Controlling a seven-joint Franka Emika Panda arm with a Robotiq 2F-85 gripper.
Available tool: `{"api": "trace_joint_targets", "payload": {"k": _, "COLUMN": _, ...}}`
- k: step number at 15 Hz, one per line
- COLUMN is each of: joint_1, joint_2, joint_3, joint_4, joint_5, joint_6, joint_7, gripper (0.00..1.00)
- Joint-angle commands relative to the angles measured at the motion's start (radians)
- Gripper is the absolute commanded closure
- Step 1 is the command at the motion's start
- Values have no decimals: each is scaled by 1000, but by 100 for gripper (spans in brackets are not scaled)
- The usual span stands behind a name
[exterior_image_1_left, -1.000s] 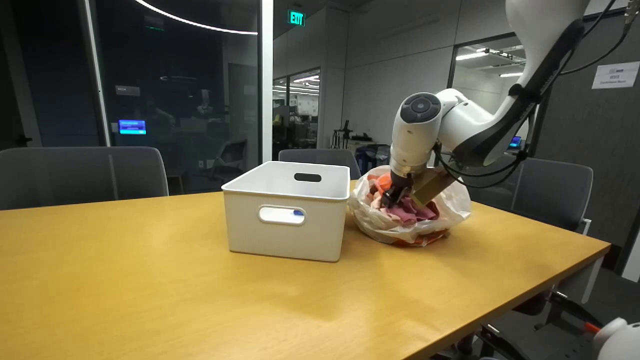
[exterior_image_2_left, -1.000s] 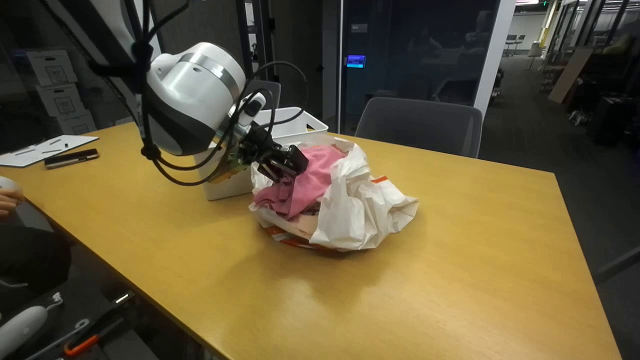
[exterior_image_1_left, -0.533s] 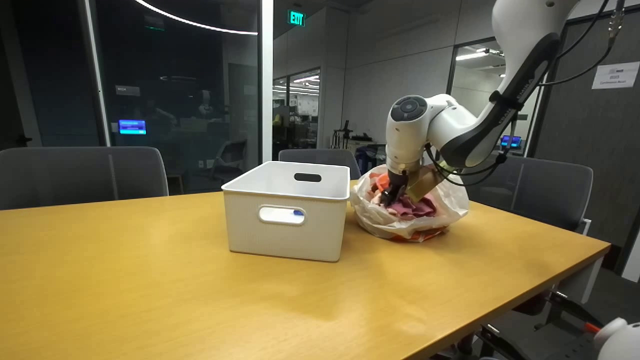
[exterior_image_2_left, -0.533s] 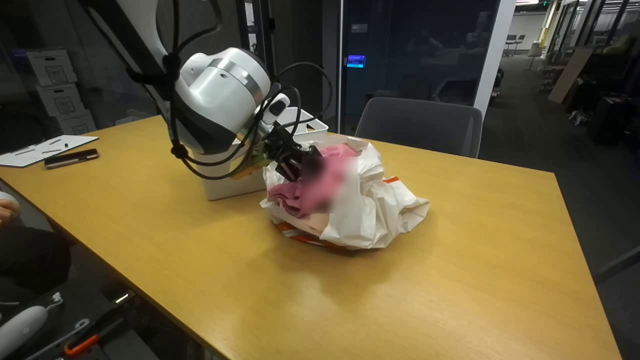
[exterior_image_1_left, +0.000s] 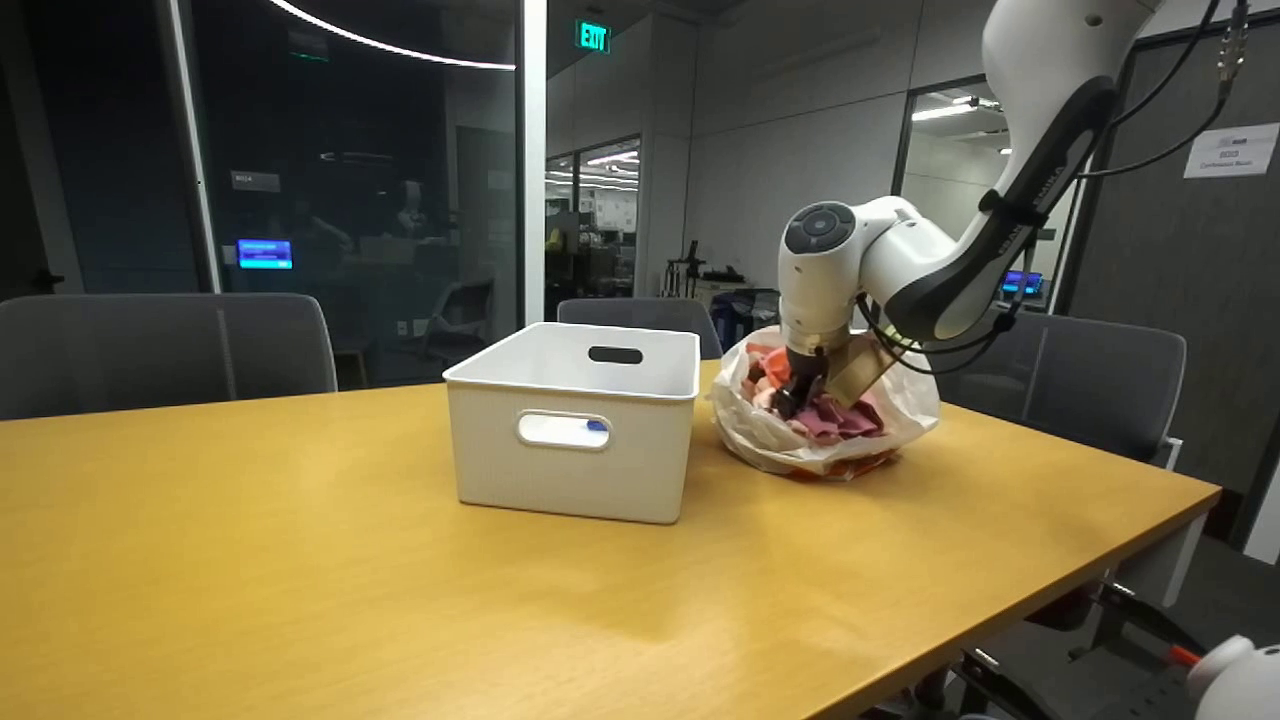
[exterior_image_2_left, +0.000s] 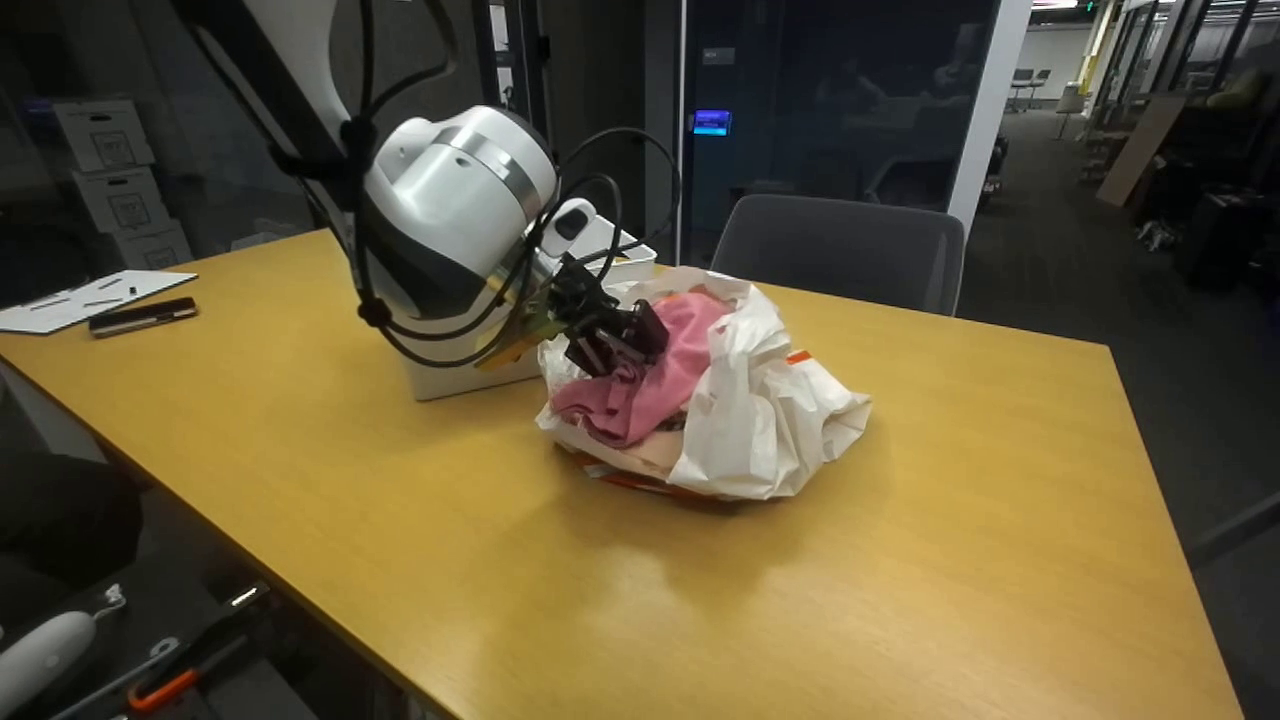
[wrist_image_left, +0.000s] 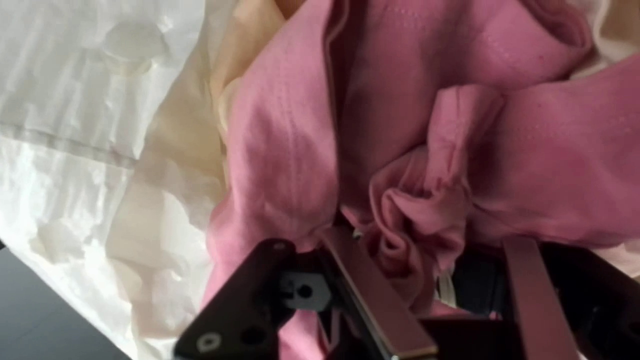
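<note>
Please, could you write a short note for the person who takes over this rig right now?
Gripper: shut on the pink cloth, a fold bunched in the jaws.
Things: the pink cloth lies in the open white plastic bag, over other fabric; the white bin stands beside the bag on the table.
Done: pink cloth gripped.
Left: it is not yet out of the bag; what the bin holds, I cannot tell.

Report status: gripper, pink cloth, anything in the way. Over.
Gripper shut on pink cloth. Cloth bunched between jaws, rest lying in white plastic bag. Bag sides crowd around it; white bin close beside.
</note>
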Motion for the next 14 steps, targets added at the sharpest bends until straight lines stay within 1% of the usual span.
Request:
{"api": "trace_joint_targets", "payload": {"k": 1, "joint_1": -12, "joint_2": 17, "joint_3": -15, "joint_4": -15, "joint_5": -5, "joint_6": 61, "joint_7": -11, "gripper": 95}}
{"api": "trace_joint_targets", "payload": {"k": 4, "joint_1": -20, "joint_2": 41, "joint_3": -21, "joint_4": -12, "joint_5": -79, "joint_6": 91, "joint_7": 38, "gripper": 94}}
{"api": "trace_joint_targets", "payload": {"k": 6, "joint_1": -21, "joint_2": 55, "joint_3": -27, "joint_4": -1, "joint_5": -136, "joint_6": 90, "joint_7": 68, "gripper": 95}}
{"api": "trace_joint_targets", "payload": {"k": 9, "joint_1": -26, "joint_2": 61, "joint_3": -29, "joint_4": 1, "joint_5": -192, "joint_6": 91, "joint_7": 103, "gripper": 94}}
{"api": "trace_joint_targets", "payload": {"k": 10, "joint_1": -27, "joint_2": 61, "joint_3": -28, "joint_4": -1, "joint_5": -203, "joint_6": 87, "joint_7": 114, "gripper": 92}}
{"api": "trace_joint_targets", "payload": {"k": 11, "joint_1": -29, "joint_2": 55, "joint_3": -26, "joint_4": -7, "joint_5": -201, "joint_6": 85, "joint_7": 116, "gripper": 68}}
{"api": "trace_joint_targets", "payload": {"k": 13, "joint_1": -29, "joint_2": 40, "joint_3": -23, "joint_4": -16, "joint_5": -198, "joint_6": 85, "joint_7": 129, "gripper": 64}}
{"api": "trace_joint_targets", "payload": {"k": 14, "joint_1": -28, "joint_2": 27, "joint_3": -20, "joint_4": -25, "joint_5": -190, "joint_6": 86, "joint_7": 127, "gripper": 56}}
